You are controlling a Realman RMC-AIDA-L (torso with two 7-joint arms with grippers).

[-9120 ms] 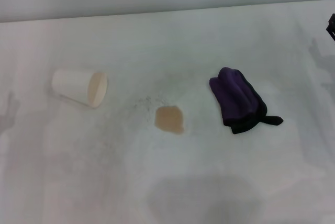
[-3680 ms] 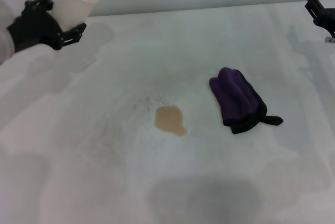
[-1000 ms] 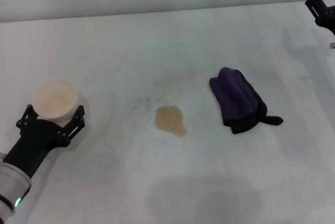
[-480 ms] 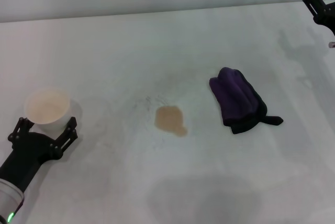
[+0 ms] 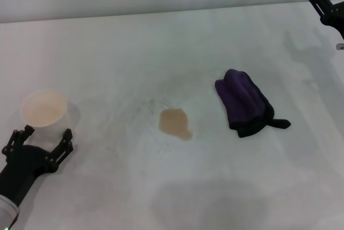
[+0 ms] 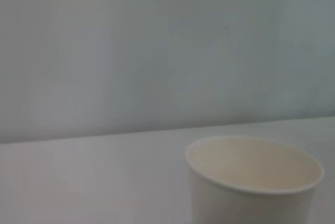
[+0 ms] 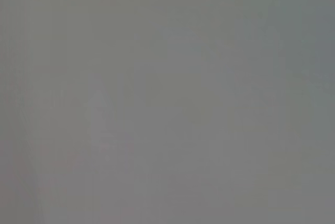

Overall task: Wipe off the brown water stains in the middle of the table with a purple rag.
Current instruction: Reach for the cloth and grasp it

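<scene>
Head view: the brown water stains (image 5: 174, 123) sat mid-bench (image 5: 161, 42), with the purple rag (image 5: 246, 104) bunched near them on the robot's right, untouched. The left end effector (image 5: 37, 143) stood spread just in front of the upright white paper cup (image 5: 44, 108), apparently parking it clear of the wiping area. The right end effector (image 5: 327, 5) hung at the far corner, open.

Left wrist view: the cup (image 6: 254, 179) stood free.

Right wrist view: featureless grey.

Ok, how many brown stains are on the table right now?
1. The brown water stains amount to a single tan patch in the middle of the table, between the white paper cup and the purple rag. No others show.
</scene>
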